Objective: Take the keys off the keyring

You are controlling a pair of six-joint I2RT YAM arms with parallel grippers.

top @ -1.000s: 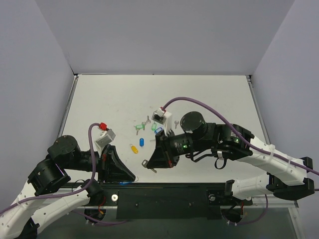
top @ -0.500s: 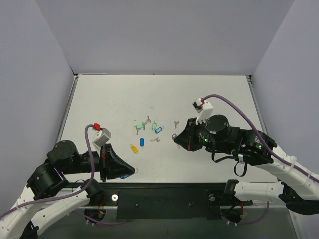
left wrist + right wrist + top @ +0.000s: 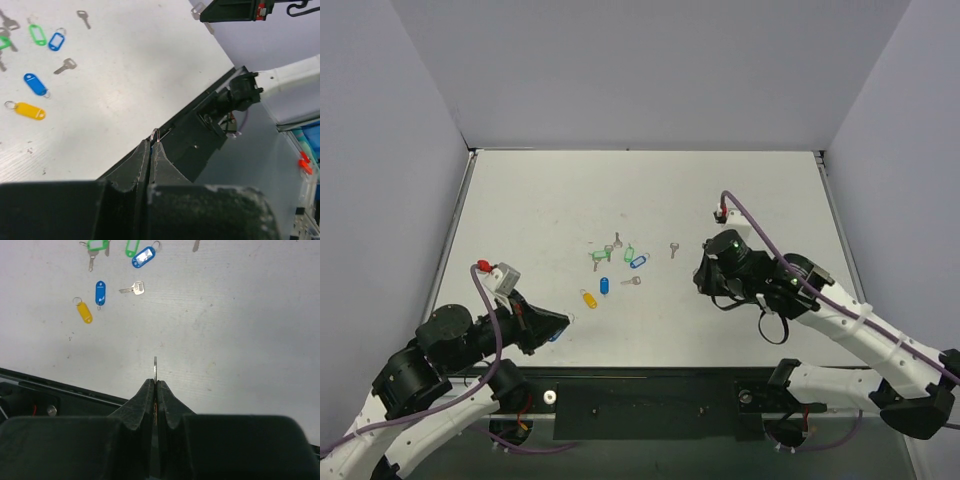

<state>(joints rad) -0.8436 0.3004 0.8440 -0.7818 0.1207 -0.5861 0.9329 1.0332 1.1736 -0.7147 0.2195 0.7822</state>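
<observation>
My left gripper (image 3: 151, 144) is shut on the keyring (image 3: 155, 134); only its small metal loop pokes out past the fingertips, with a sliver of blue tag between them. In the top view this gripper (image 3: 563, 322) hangs over the table's front left edge, with the blue tag (image 3: 556, 334) showing under it. My right gripper (image 3: 155, 382) is shut on the key (image 3: 155, 366), seen edge-on as a thin silver blade above bare table. It (image 3: 701, 273) sits right of centre, well apart from the left gripper.
Left of centre lie green tags (image 3: 628, 252), a blue tag with a white window (image 3: 638, 261), a darker blue tag (image 3: 603, 285), a yellow tag (image 3: 588, 298) and loose keys (image 3: 632, 281) (image 3: 673, 249). The black front rail (image 3: 650, 385) runs along the near edge.
The two grippers, close together a second ago, have drawn apart. The right one swung right with the key; the left one pulled back left with the keyring.
</observation>
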